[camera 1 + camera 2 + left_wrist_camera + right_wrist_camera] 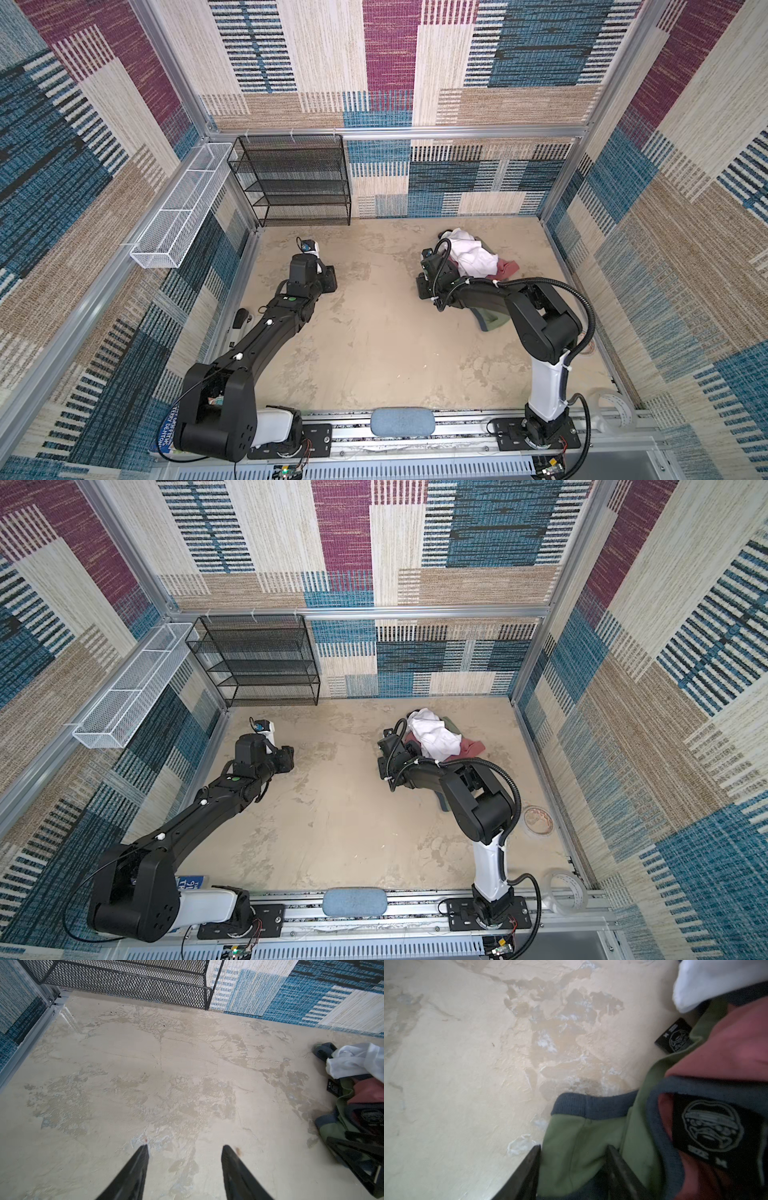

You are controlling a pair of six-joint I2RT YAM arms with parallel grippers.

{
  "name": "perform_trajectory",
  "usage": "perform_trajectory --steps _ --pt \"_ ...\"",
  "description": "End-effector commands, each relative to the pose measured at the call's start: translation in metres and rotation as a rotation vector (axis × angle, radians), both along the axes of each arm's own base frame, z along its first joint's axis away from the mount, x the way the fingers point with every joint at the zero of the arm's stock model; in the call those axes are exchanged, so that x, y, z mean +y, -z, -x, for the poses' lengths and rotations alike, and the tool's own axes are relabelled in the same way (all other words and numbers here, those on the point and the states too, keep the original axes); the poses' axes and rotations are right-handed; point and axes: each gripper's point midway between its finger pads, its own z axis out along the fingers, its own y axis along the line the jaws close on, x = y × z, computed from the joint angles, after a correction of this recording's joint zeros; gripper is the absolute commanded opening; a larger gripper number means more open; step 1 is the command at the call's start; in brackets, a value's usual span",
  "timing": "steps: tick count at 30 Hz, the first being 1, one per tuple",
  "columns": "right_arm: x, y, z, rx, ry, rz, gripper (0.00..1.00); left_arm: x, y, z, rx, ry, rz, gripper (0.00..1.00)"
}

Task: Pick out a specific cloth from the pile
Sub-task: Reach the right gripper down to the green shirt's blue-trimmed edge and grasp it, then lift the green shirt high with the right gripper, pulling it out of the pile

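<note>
Cloth: olive, tucked under the pile; you have yet to pull it free.
Right fingers: astride its fold, grip unclear.
Left fingers: spread, empty.

Black mesh rack is standing at the tabletop's far-left corner. White wire basket is hanging above the left edge. Blue-grey pad is lying along the near edge. Brown tape roll is lying by the right edge.

left gripper hovers low, jaws apart; right gripper angled down, jaws partly apart, grip unclear.
</note>
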Motion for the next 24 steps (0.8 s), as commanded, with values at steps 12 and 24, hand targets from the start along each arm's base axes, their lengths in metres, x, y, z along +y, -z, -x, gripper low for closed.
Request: perform_trajectory --steps 12,24 --pt "-0.01 -0.06 -0.007 -0.153 0.091 -0.093 0.0 0.003 -0.009 0.0 -0.025 -0.028 0.021 0.57" --pt "-0.039 -0.147 0.003 -0.302 0.124 -0.186 0.0 0.0 -0.018 -0.001 -0.038 -0.028 0.052 0.57"
